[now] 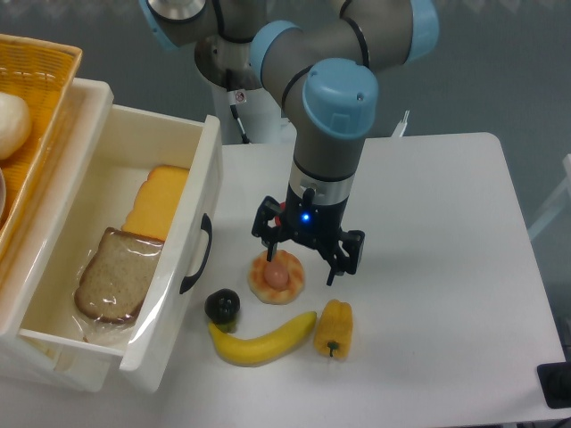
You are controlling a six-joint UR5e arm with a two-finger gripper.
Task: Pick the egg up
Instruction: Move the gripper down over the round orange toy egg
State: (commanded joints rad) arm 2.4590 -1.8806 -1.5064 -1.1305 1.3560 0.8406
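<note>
Two containers sit at the left edge. First is an orange wicker basket, cut off by the frame, with a white rounded object inside; it is only partly in view. Just beside it is a white drawer-like bin with a black handle on the wall facing the table. The bin holds a slice of brown bread in clear wrap at its near end. Yellow-orange slices lie at 1 o'clock from the bread, and the two overlap slightly.

On the white table, just outside the bin's handle wall:
- a small black rounded item;
- a banana at 4 o'clock from it, its near end almost touching, curve opening upward.

The egg is a flat toy disc with a scalloped orange rim and a pinkish centre. It lies flat on the table at 12 o'clock from the banana's middle, centre facing up. Its outline is near round, so no long axis can be read and it points no particular way.

The gripper hangs on a vertical wrist, fingers pointing down and spread wide, gripping nothing. Its left finger stands over the egg's 12 o'clock rim, and the other comes down at 3 o'clock, clear of the disc. Contact with the egg cannot be told.

A yellow pepper lies at 4 o'clock from the egg, just beside the banana's tip.
</note>
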